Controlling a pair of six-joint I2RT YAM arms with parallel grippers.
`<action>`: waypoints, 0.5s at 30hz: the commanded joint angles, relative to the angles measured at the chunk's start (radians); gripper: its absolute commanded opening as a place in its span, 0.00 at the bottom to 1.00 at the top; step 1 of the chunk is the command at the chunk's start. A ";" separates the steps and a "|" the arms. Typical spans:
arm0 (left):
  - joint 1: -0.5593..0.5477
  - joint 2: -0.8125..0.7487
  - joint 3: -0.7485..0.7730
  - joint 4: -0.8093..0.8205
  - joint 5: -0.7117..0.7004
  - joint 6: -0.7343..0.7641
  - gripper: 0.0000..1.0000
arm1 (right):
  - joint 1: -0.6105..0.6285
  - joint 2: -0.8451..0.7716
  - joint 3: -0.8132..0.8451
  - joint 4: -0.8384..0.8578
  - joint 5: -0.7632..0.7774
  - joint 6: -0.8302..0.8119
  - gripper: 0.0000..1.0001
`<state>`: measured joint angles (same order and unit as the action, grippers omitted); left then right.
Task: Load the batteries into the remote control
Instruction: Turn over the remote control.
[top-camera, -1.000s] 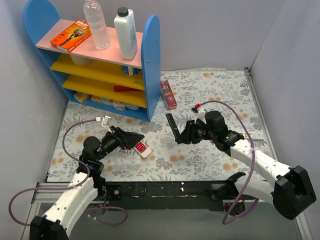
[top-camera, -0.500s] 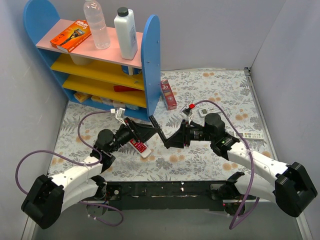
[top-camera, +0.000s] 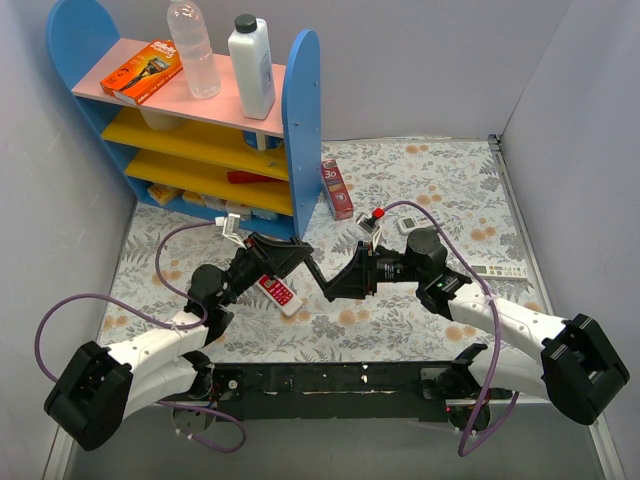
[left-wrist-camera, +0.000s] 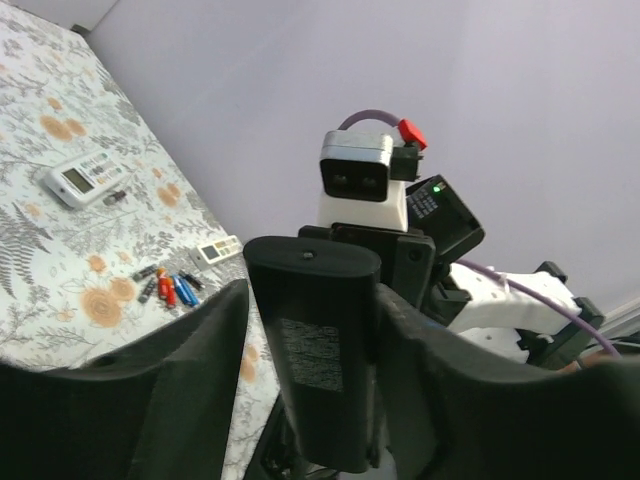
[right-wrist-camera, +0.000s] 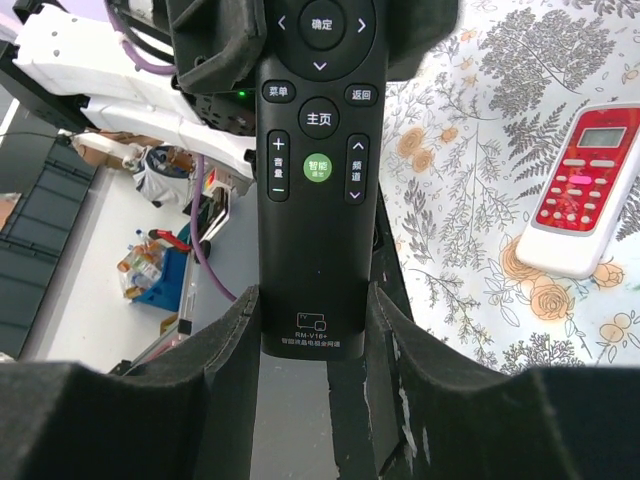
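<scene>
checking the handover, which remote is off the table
The black remote: it is in the air, gripped by the right hand; the red-and-white one and the white ones lie flat below.

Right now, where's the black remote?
Top view: the black remote is held mid-air, gripped at each end by the left gripper and right gripper, just right of the red-and-white remote, in front of the blue shelf.
</scene>
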<state>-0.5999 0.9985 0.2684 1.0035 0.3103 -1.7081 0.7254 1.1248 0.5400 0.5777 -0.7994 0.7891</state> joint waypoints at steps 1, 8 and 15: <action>-0.008 -0.038 0.012 -0.038 -0.043 -0.024 0.38 | 0.011 0.001 0.000 0.073 -0.024 0.006 0.06; -0.012 -0.123 0.072 -0.348 -0.169 -0.041 0.00 | 0.016 -0.036 0.052 -0.126 0.090 -0.108 0.67; -0.012 -0.123 0.261 -0.830 -0.293 -0.053 0.00 | 0.089 -0.056 0.166 -0.361 0.398 -0.313 0.87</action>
<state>-0.6109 0.8818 0.4240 0.4747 0.1192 -1.7569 0.7643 1.0958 0.6064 0.3470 -0.6125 0.6254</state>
